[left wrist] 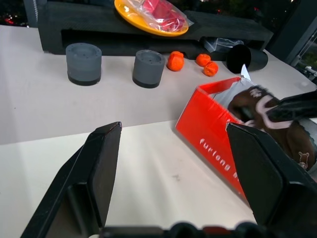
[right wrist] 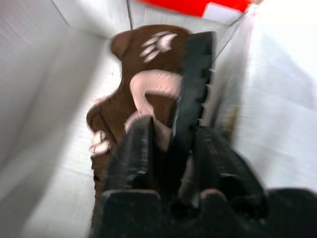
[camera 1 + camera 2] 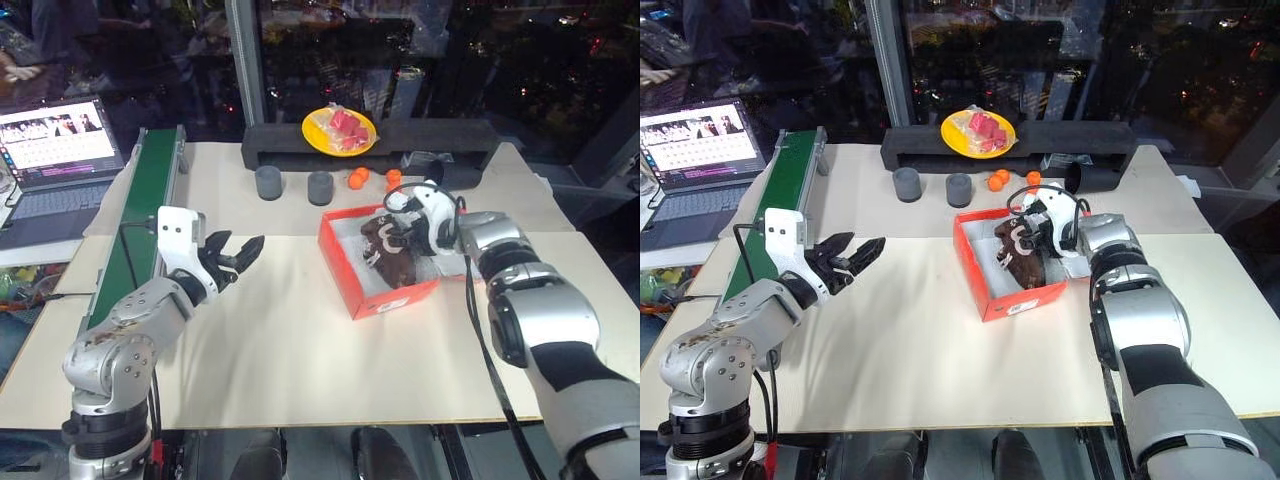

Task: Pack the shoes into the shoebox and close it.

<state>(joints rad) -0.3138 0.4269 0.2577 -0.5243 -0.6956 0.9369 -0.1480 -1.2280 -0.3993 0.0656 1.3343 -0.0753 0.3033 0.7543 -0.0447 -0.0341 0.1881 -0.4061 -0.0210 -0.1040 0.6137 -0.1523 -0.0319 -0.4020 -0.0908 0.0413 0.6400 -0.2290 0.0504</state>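
The red-orange shoebox stands open on the table right of centre, its white inside showing. A dark brown fuzzy shoe with pale trim lies inside it, and the right wrist view shows this shoe from close up, between the white walls. My right gripper reaches down into the box at the shoe's far end, right against the shoe. My left gripper hovers over the table well to the left of the box, pointing toward it, open and empty; the left wrist view shows the box past it.
Two grey cups and small orange balls sit behind the box. A yellow plate rests on a black block. A green conveyor and a laptop are at the left.
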